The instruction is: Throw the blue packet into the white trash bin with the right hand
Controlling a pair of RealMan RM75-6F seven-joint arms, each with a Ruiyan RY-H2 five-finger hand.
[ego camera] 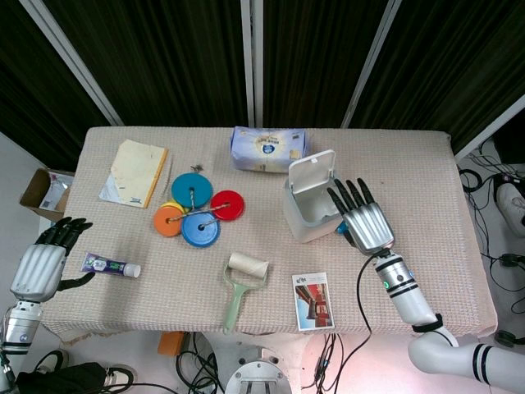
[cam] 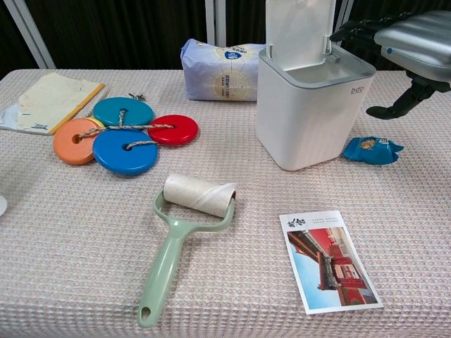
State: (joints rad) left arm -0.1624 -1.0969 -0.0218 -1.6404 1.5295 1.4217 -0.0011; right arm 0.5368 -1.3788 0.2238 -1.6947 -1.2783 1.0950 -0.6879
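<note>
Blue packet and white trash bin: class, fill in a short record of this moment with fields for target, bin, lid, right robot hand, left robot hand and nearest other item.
target: crinkled blue packet, lying on the woven table cloth, not held
bin: white plastic trash bin, upright, just left of the packet in the chest view
lid: hinged white lid, raised open
right robot hand: silver right robot hand, above the packet, fingers extended, holding nothing
left robot hand: left robot hand, at the table's left edge, empty
nearest other item: picture postcard, in front of the bin
</note>
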